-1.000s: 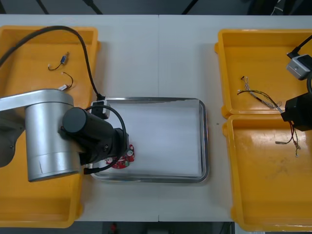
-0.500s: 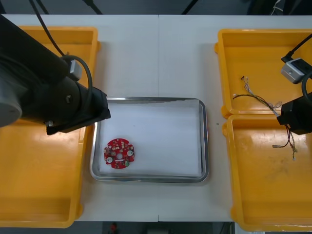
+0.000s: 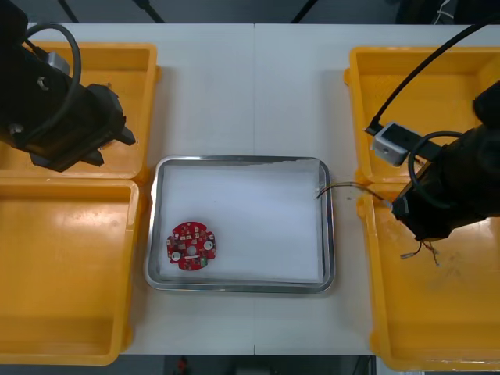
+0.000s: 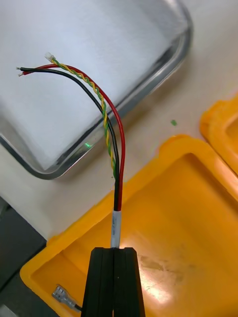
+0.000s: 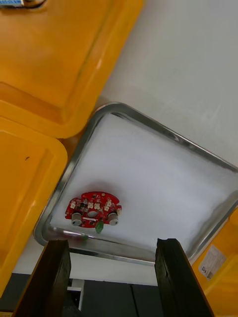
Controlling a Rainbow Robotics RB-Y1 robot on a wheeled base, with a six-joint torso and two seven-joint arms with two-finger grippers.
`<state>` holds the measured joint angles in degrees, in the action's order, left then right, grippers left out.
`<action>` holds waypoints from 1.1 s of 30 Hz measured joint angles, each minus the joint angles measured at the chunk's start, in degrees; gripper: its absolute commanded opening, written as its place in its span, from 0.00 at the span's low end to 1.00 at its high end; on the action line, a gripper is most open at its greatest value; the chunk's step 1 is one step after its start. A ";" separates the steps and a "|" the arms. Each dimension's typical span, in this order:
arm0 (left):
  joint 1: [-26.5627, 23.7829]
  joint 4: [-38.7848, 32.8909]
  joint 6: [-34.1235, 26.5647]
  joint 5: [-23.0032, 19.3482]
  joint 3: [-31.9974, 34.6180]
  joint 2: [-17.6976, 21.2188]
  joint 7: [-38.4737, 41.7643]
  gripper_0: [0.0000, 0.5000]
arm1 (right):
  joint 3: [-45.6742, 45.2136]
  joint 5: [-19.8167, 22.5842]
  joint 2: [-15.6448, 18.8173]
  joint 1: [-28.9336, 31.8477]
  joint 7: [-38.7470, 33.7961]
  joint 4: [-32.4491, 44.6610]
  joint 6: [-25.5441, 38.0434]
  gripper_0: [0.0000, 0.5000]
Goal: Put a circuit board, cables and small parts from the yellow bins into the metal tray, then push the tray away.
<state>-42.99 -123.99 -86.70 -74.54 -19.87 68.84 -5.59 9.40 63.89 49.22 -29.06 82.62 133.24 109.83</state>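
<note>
A round red circuit board [image 3: 192, 245] lies in the near left corner of the metal tray [image 3: 242, 161], which is white inside. My left gripper [image 5: 113, 243] hangs open and holds nothing, high up beside the tray's far left corner, with the circuit board [image 5: 94, 209] just beyond its fingers. The left arm [image 3: 62, 117] is over the far left bin. My right gripper [image 4: 118, 251] is shut on a bundle of red, black and twisted yellow cables [image 4: 112, 133]. The bundle's free ends [image 3: 326, 190] reach over the tray's right rim, and the right arm [image 3: 449, 187] is above the right bins.
Yellow bins flank the tray: far left [image 3: 137, 62], near left [image 3: 62, 273], far right [image 3: 422, 94], near right [image 3: 437, 320]. Loose wire ends [image 3: 418, 251] dangle over the near right bin. A small metal terminal [image 4: 64, 296] hangs over that bin beside my right fingers.
The left arm has drawn back from the tray to the far left bin, leaving the circuit board in the tray. The right arm has carried the cable bundle left, towards the tray's right rim.
</note>
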 measured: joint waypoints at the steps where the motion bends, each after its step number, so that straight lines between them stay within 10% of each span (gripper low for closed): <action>1: 0.00 0.75 -0.16 -0.09 0.32 0.15 0.00 1.00 | 1.78 -0.07 0.05 -0.96 1.76 0.01 0.00 0.00; 16: -0.01 11.89 0.04 3.81 2.17 1.08 -1.56 1.00 | 18.68 -3.88 -2.41 -9.44 19.54 -1.52 -8.74 0.00; 26: -0.01 19.10 7.68 8.78 2.17 1.08 -27.67 1.00 | 30.34 -8.77 -8.19 -14.32 23.29 -11.15 -16.01 0.00; 33: -0.01 23.06 11.35 12.06 2.17 1.08 -30.12 1.00 | 37.54 -12.62 -12.06 -16.88 23.29 -18.11 -21.97 0.00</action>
<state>-43.00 -100.94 -75.36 -62.48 -17.70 69.92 -35.71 46.93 51.27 37.16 -45.93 105.91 115.13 87.86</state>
